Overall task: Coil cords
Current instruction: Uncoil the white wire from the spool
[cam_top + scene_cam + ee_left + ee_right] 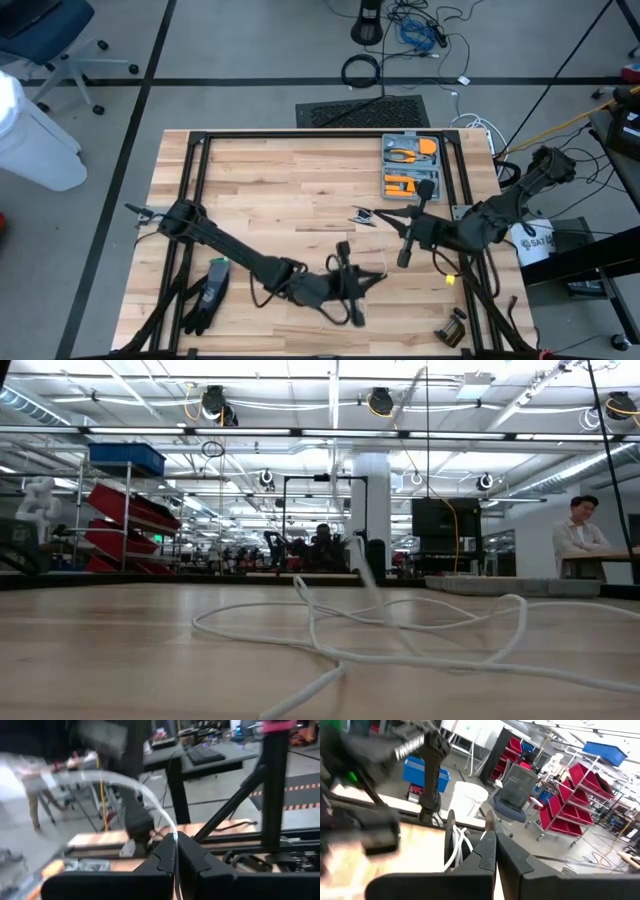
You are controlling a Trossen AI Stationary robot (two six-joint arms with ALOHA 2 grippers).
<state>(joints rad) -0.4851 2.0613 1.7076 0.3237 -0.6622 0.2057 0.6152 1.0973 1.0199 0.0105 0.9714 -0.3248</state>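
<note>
A workshop hall with red bin shelves lies beyond a pale wooden bench (300, 190). The white cord (400, 635) sprawls in loose loops on the bench toward its near edge, around the middle. The left gripper (350, 285) is moving high above the bench, its jaws clenched on a strand of the cord, which runs up between them in the left wrist view. The right gripper (405, 250) hangs just beside it, toward the right edge, jaws pressed together; white loops show beside them in its wrist view, and whether they pinch the cord I cannot tell. A tool case (411, 165) rests near the far edge.
</note>
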